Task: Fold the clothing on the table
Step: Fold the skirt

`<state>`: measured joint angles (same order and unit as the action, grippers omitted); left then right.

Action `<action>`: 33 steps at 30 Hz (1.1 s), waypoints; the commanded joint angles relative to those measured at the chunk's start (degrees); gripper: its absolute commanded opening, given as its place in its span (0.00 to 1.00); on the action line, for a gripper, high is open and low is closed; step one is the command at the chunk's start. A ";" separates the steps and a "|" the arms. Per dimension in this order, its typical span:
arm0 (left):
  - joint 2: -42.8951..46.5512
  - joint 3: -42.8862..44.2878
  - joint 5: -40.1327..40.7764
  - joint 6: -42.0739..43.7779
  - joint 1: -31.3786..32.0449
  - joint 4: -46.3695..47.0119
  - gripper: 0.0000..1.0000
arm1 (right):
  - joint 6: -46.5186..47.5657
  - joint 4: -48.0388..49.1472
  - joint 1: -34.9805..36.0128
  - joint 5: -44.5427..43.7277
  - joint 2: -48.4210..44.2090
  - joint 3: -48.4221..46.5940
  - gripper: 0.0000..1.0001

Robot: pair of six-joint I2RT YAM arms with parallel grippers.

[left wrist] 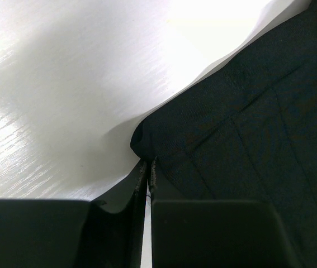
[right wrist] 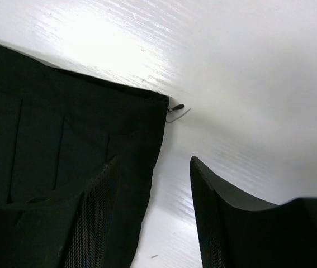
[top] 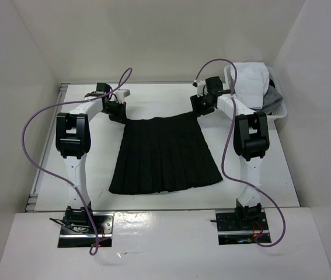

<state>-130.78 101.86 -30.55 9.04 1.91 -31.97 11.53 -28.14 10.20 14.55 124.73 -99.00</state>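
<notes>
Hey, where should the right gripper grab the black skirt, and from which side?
The right waistband corner of the skirt, from above on its outer side. It lies flat, and its side edge runs between the open fingers of the right gripper. That mirrors the left gripper, shut on the other corner.

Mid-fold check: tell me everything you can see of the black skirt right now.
The skirt is black, thin, pleated fabric, a trapezoid lying flat on the table, narrow waistband far, wide hem near. The left end effector is shut on its left waistband corner; the open right end effector straddles the right corner's edge.
</notes>
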 commanded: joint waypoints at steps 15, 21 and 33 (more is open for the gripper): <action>2.20 -1.93 1.98 2.83 2.13 -2.05 0.05 | -0.54 1.78 -0.97 4.61 6.84 -8.04 0.54; 2.20 -1.93 2.51 3.35 2.13 -2.58 0.05 | -0.54 0.63 -0.97 5.67 9.39 -10.94 0.53; 2.20 -1.93 2.51 3.35 2.13 -2.58 0.05 | -0.02 -1.82 -0.97 7.95 10.01 -10.95 0.16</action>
<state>-129.93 101.08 -28.49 10.57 3.57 -32.16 11.29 -28.69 9.58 20.80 133.78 -107.70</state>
